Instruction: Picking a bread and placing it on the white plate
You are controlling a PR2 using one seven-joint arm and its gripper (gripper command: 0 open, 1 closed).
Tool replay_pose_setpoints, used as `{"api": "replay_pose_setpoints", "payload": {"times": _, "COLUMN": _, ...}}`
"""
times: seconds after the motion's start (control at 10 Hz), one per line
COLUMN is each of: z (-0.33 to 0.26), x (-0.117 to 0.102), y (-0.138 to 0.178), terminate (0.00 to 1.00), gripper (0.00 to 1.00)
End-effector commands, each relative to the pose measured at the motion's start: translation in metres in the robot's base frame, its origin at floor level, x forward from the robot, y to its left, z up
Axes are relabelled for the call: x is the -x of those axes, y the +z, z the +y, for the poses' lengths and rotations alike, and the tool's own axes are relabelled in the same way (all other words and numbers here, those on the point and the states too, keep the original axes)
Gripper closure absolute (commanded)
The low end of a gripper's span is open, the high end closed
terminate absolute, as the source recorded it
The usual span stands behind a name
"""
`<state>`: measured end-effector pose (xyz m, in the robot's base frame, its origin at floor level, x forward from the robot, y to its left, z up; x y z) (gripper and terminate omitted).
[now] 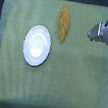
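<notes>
**Arm waiting at the far right corner, bread not yet picked**

I'm looking down on a tabletop (13, 88) covered edge to edge in a pale green cloth, and it carries only two things. I take the bare surface as deliberate: nothing stands between the pick and the drop.

The arm comes in over the tabletop's right edge near the far corner, on the exterior view's right. Its grey and white body hides much of the tool. The gripper (93, 32) points toward the middle of the cloth, above or at its surface, I cannot say which. At this blur I cannot tell whether the fingers are spread or pressed together. It carries nothing that I can see.

The white plate (37, 45) lies left of centre, flat, bare and glossy, well in from every edge. That leaves me room to come down on it from any side.

The bread (63, 23) lies toward the far edge, near the middle of it, with its long axis running from far edge to near edge. It sits just beyond the plate's far right rim and apart from it. It is also apart from the gripper, between plate and arm.

My judgement: the reach is the step in hand, and closing across the narrow width looks the sensible grasp.
</notes>
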<state>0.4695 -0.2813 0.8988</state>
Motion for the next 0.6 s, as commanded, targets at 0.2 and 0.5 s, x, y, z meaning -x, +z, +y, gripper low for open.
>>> {"api": "replay_pose_setpoints", "payload": {"times": 0.2, "z": 0.024, "x": -0.013, "y": -0.002, "terminate": 0.00, "gripper": 0.00}}
{"api": "replay_pose_setpoints", "payload": {"times": 0.5, "z": 0.047, "x": -0.030, "y": -0.002, "terminate": 0.00, "gripper": 0.00}}
